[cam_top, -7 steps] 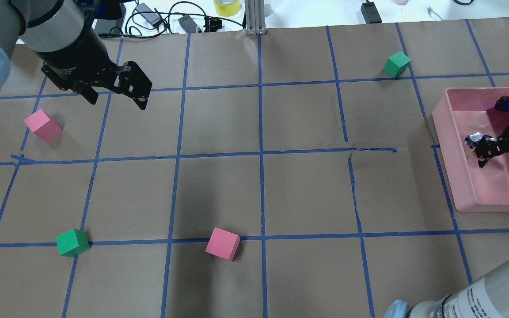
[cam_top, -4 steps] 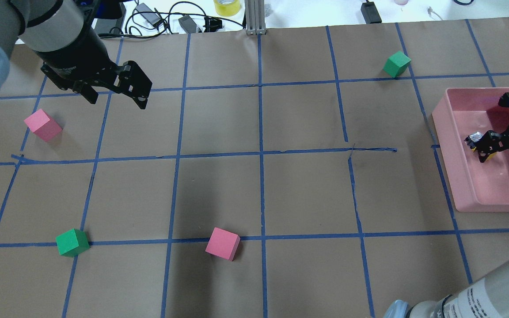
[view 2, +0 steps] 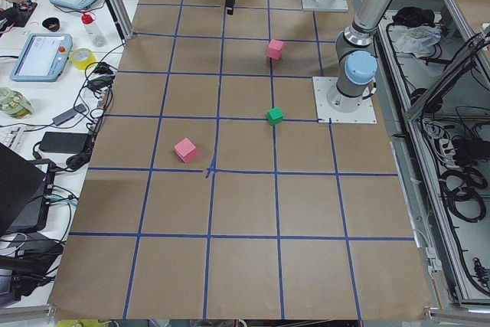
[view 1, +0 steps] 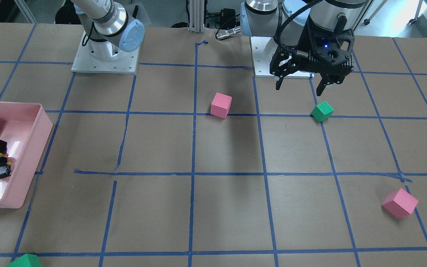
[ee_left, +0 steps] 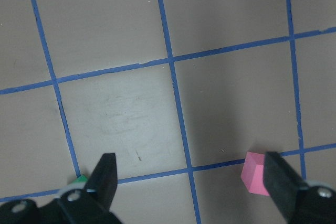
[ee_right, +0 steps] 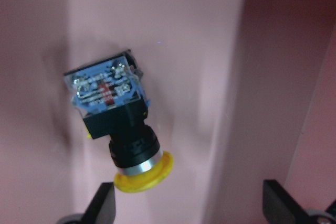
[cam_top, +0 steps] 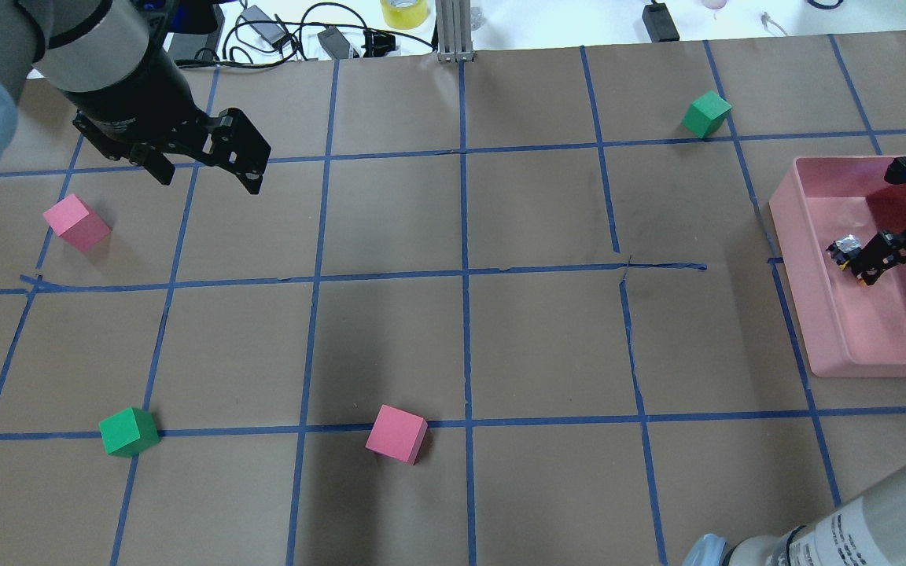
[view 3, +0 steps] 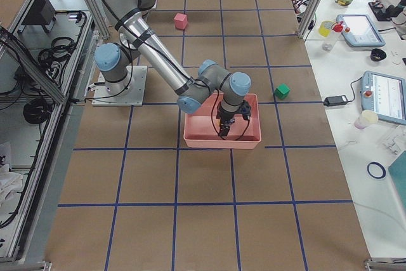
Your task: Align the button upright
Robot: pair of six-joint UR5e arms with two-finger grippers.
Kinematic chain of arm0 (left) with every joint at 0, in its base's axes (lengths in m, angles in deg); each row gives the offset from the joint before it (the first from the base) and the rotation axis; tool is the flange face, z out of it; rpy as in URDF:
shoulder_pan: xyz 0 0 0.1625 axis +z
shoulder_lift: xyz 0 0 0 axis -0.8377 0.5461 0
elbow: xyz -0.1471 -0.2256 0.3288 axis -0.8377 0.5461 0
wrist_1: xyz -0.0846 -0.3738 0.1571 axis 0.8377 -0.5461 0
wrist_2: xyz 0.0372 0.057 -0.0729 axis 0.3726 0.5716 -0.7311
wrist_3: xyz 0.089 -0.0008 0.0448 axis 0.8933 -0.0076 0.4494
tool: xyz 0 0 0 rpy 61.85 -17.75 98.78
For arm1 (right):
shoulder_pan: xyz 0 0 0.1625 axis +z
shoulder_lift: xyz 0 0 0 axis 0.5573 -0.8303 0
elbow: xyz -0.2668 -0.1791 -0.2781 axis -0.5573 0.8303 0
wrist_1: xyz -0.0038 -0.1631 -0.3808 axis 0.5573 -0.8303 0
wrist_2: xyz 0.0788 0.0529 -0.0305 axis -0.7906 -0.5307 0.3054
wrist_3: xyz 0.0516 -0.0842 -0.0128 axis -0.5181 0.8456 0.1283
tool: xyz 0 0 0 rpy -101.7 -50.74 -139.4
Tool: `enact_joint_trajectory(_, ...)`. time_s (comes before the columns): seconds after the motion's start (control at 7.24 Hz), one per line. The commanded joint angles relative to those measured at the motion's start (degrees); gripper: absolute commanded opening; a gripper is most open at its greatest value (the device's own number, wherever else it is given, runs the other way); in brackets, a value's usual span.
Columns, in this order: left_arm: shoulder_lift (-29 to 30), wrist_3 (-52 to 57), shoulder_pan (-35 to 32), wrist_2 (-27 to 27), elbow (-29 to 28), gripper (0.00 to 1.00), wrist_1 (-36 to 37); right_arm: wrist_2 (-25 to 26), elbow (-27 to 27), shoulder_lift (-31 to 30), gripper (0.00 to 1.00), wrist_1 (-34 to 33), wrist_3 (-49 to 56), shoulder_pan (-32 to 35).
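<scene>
The button (ee_right: 116, 129) lies on its side on the floor of the pink tray (cam_top: 788, 228), grey base block up-left in the right wrist view, yellow cap toward the fingers. It also shows in the overhead view (cam_top: 845, 251) and the front view (view 1: 1, 167). My right gripper (ee_right: 189, 209) is open and empty, over the tray close to the button's cap end; in the overhead view (cam_top: 903, 264) it is just right of the button. My left gripper (cam_top: 208, 179) is open and empty, hovering above the table's far left part.
Pink cubes (cam_top: 75, 222) (cam_top: 396, 434) and green cubes (cam_top: 129, 431) (cam_top: 706, 114) are scattered on the brown, blue-taped table. The left wrist view shows one pink cube (ee_left: 256, 173) below. The tray's walls (view 1: 32, 155) surround the button. Cables lie beyond the far edge.
My right gripper has shifted a little toward the table's far side inside the tray, still open. The button and the left arm have not moved.
</scene>
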Motion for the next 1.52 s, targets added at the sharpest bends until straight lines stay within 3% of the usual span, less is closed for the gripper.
enact_joint_trajectory(0.0, 0.00, 0.03, 0.00, 0.00, 0.00, 1.00, 0.00, -0.04, 0.10, 0.15, 1.00, -0.49, 1.07, 0.00)
enact_joint_trajectory(0.97, 0.00, 0.03, 0.00, 0.00, 0.08, 1.00, 0.00, -0.04, 1.15, -0.03, 1.00, -1.19, 4.33, 0.00)
enact_joint_trajectory(1.38, 0.00, -0.06, 0.00, 0.00, 0.00, 1.00, 0.00, -6.54, 1.95, 0.32, 1.00, -3.65, -6.54, 0.00)
